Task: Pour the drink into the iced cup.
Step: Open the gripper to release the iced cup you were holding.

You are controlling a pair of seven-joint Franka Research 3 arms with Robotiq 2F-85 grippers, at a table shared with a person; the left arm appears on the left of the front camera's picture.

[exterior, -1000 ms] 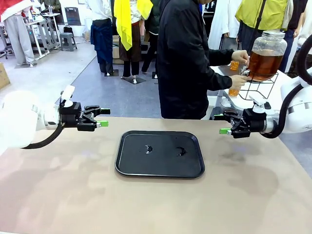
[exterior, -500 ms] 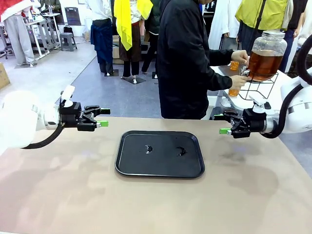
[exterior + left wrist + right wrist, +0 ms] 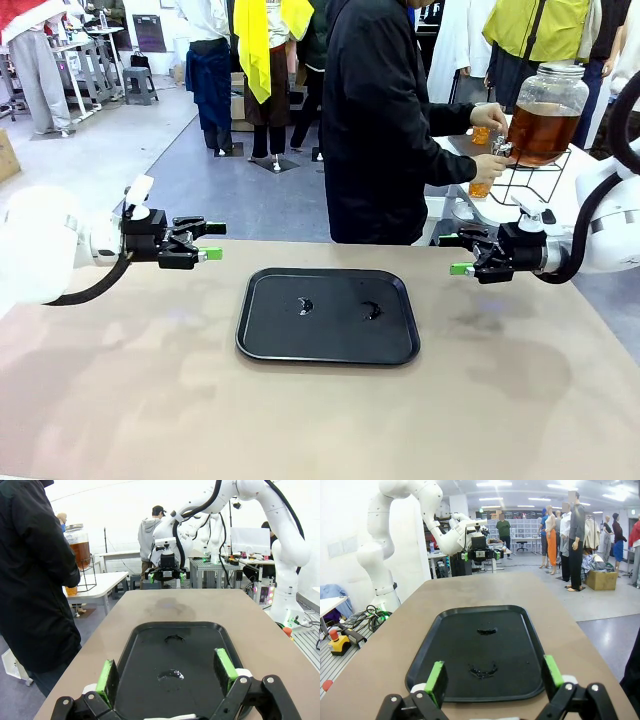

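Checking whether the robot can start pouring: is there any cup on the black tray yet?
No. The black tray carries just two small wet marks; the person's hand holds a cup at the dispenser.

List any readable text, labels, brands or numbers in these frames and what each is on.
No text reads legibly in these views.
Black tray: no print, two small wet spots.
Drink dispenser jar: no label visible.
Left gripper and right gripper, both open: no legible markings.
White tag on the left wrist: blank or too small to tell.
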